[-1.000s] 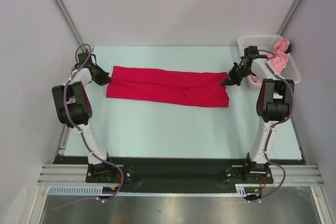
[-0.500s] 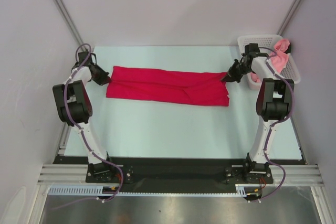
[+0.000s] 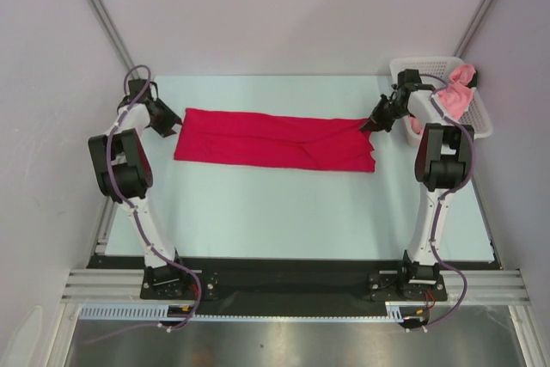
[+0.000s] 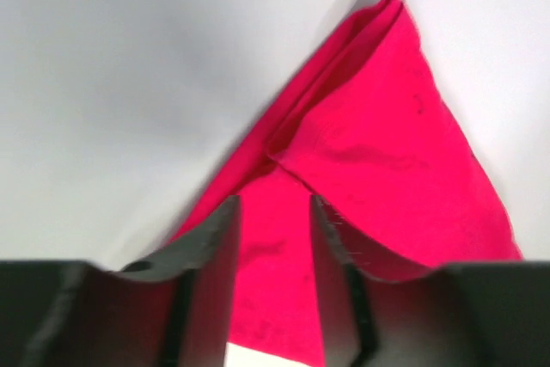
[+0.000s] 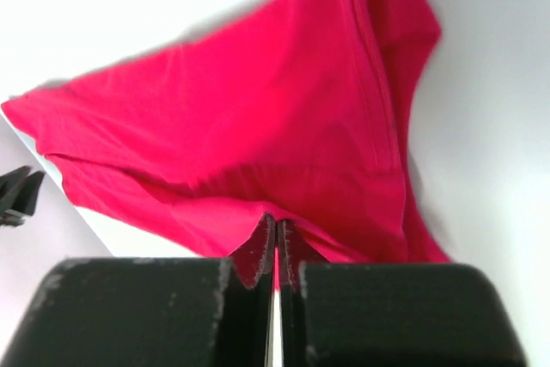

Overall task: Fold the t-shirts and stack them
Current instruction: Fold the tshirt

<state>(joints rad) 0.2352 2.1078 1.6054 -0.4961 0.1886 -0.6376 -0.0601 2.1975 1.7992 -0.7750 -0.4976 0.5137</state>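
The crimson red t-shirt (image 3: 275,141) lies folded into a long flat band across the far middle of the table. My right gripper (image 3: 367,125) is at its right far corner. In the right wrist view the gripper (image 5: 276,223) is shut on a pinch of the red cloth (image 5: 284,126). My left gripper (image 3: 171,128) is at the shirt's left end. In the left wrist view it (image 4: 273,205) is open, with red cloth (image 4: 387,126) lying under and beyond the fingers. The salmon pink t-shirt (image 3: 457,92) sits bunched in the basket.
The white mesh basket (image 3: 421,64) stands at the far right corner, right behind my right arm. Grey walls enclose the table on the left, back and right. The pale table top (image 3: 275,212) extends in front of the shirt.
My right gripper has moved slightly back with the shirt's right corner in it. My left gripper has shifted a little back at the shirt's left edge.
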